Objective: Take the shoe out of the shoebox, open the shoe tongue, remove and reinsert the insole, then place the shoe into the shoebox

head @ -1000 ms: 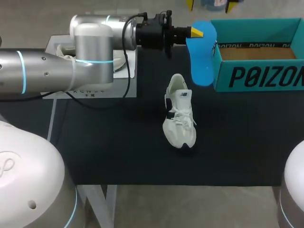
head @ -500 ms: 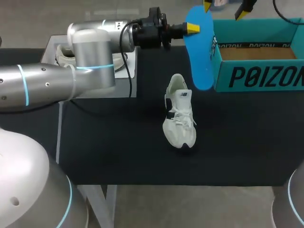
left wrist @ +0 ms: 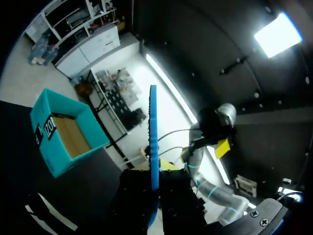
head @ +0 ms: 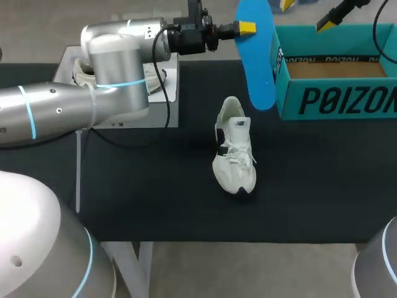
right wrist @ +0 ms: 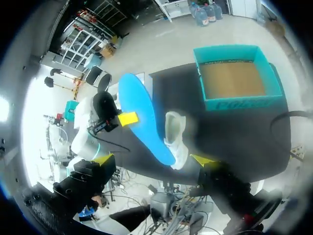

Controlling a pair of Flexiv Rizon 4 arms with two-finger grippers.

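A black-topped table (head: pixel 149 192) carries a white lace-up sneaker (head: pixel 234 155) lying near its middle. A teal cardboard shoebox (head: pixel 291 93) stands open at the far right, apart from the sneaker.

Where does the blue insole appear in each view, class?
Head view: blue insole in left tool, beside teal shoebox.
Left wrist view: insole edge-on in that tool.
Right wrist view: ahead of right tool, beside white shoe.
Shared landmark: teal shoebox.
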